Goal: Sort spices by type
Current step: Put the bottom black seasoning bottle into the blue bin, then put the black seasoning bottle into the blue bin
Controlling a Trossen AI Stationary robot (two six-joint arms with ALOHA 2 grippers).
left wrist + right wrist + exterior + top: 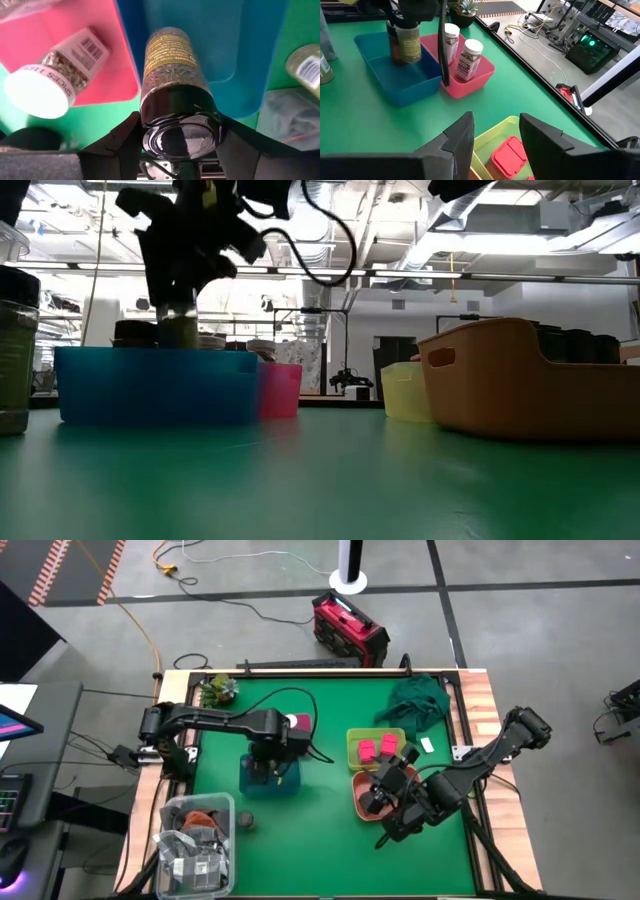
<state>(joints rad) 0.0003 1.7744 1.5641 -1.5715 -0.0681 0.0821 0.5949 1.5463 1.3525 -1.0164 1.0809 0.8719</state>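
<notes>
My left gripper [268, 762] is shut on a black-capped spice jar [172, 70] with a yellow label, held upright over the blue tray [155, 385]. Two white-capped jars [469, 57] stand in the pink tray [475, 80] beside it. Another green-filled jar [12, 350] stands on the table near the blue tray. My right gripper [497, 135] is open and empty above the yellow-green tray [355, 740], which holds two pink boxes [377, 748]. The salmon tray [358, 802] holds dark containers. My left gripper pinches the jar's black cap [180, 117] between its two fingers, one on each side. The fingers come from above, pointing down. The jar hangs upright with its lower end [411, 56] inside the blue tray; whether it stands on the tray's floor I cannot tell.
A clear bin of clutter [195, 840] sits at the near left, with a black-capped spice jar [245, 823] beside it. A green cloth [420, 700] lies at the far right and a small plant [215, 690] at the far left. A second dark jar [394, 49] shows in the blue tray.
</notes>
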